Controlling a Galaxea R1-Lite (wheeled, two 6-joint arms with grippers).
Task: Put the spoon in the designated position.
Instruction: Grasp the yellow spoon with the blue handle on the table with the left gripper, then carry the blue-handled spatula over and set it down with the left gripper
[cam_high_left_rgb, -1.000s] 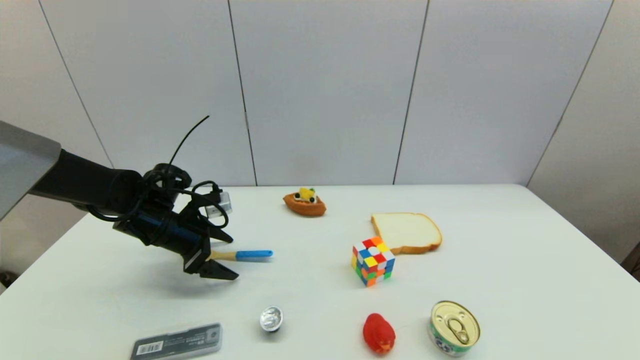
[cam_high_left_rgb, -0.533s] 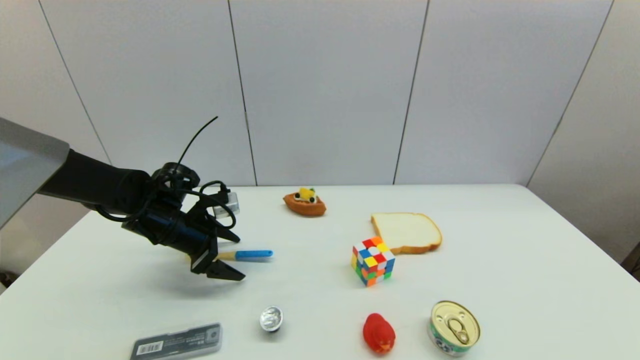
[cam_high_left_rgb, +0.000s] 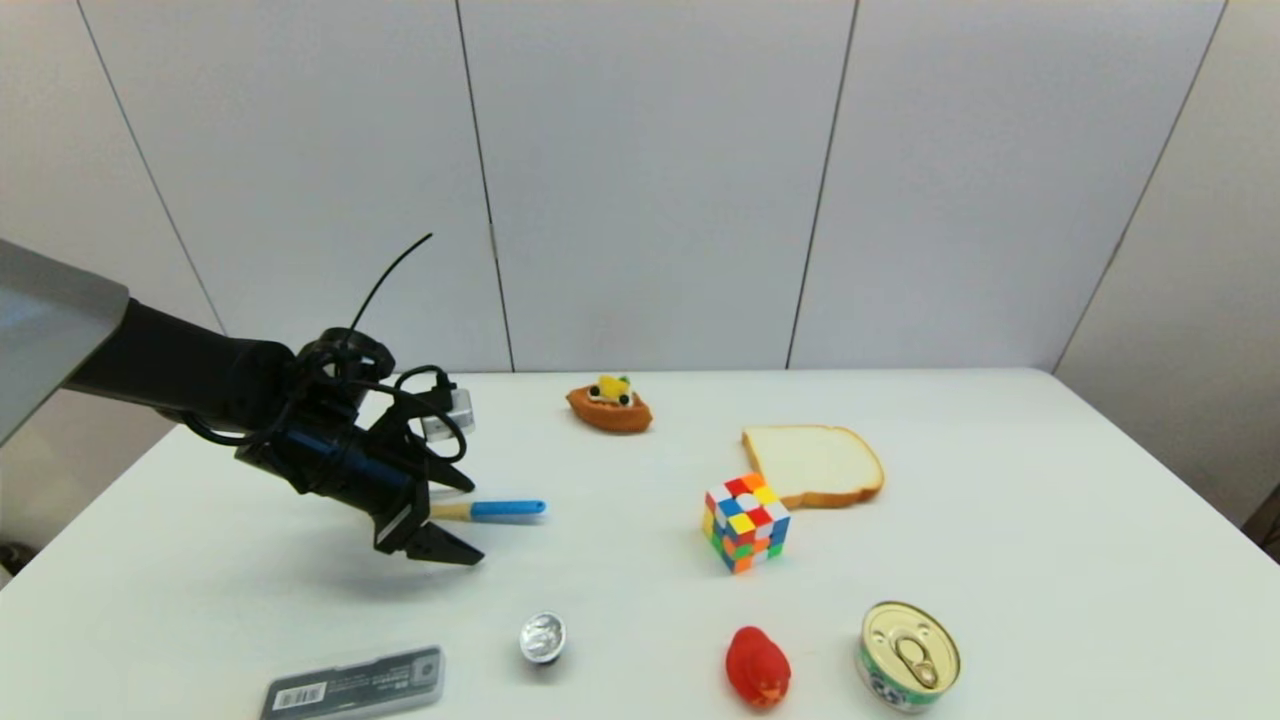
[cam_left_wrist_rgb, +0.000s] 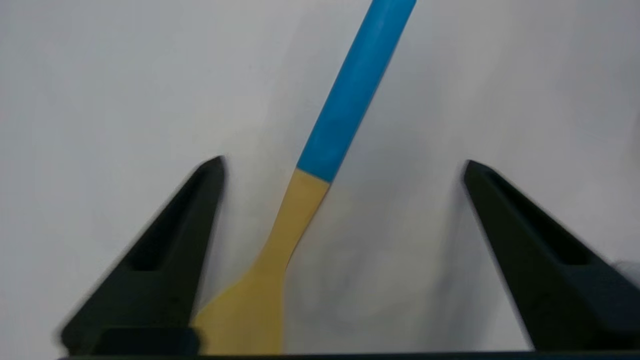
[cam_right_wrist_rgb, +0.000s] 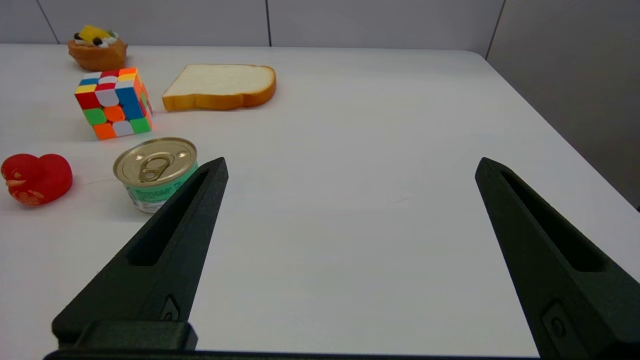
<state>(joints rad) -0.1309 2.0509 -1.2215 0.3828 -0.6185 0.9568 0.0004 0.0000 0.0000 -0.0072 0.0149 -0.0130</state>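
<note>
Left pincer (cam_high_left_rgb: 468, 517) pulled back slightly, fingers spread wide astride spoon (cam_high_left_rgb: 490, 510): yellow neck, blue handle, flat on table.

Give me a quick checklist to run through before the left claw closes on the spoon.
1. Left claw open: ok, fingers spread wide.
2. Spoon between the fingers: ok, its yellow neck lies in the gap, nearer one finger.
3. Spoon lying flat on the table: ok.
4. Claw low enough to grip: cannot tell.
5. Nearby clutter: ok, the foil cup and the cube sit apart from the spoon.
6. Right claw out of the way: ok, open near the can.
</note>
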